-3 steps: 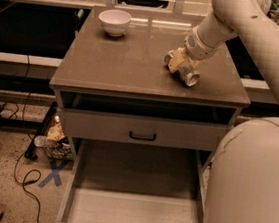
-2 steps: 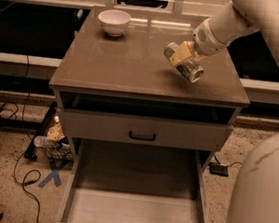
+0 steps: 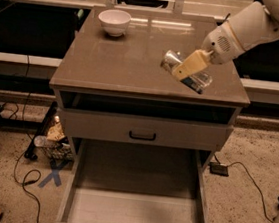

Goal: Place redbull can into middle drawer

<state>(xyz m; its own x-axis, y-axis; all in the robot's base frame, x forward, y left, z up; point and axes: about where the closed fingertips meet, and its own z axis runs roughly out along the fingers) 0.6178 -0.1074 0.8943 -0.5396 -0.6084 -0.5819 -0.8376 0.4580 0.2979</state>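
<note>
The redbull can (image 3: 170, 61) is tilted on its side in the air, just above the right part of the cabinet top (image 3: 130, 57), silver top pointing left. My gripper (image 3: 183, 71) is shut across its middle, with a yellowish finger (image 3: 191, 63) lying over the can. The white arm reaches in from the upper right. The middle drawer (image 3: 70, 186) is pulled wide open below, toward the front, and its pale plank floor is bare. The can is above and behind the drawer opening.
A white bowl (image 3: 114, 21) stands at the back left of the cabinet top. A shut drawer front with a black handle (image 3: 143, 135) sits above the open drawer. Cables, clutter and a blue X mark (image 3: 51, 176) lie on the floor at left.
The gripper has lifted the can off the cabinet top and carried it a little toward the front edge. The arm has drawn back to the right.
</note>
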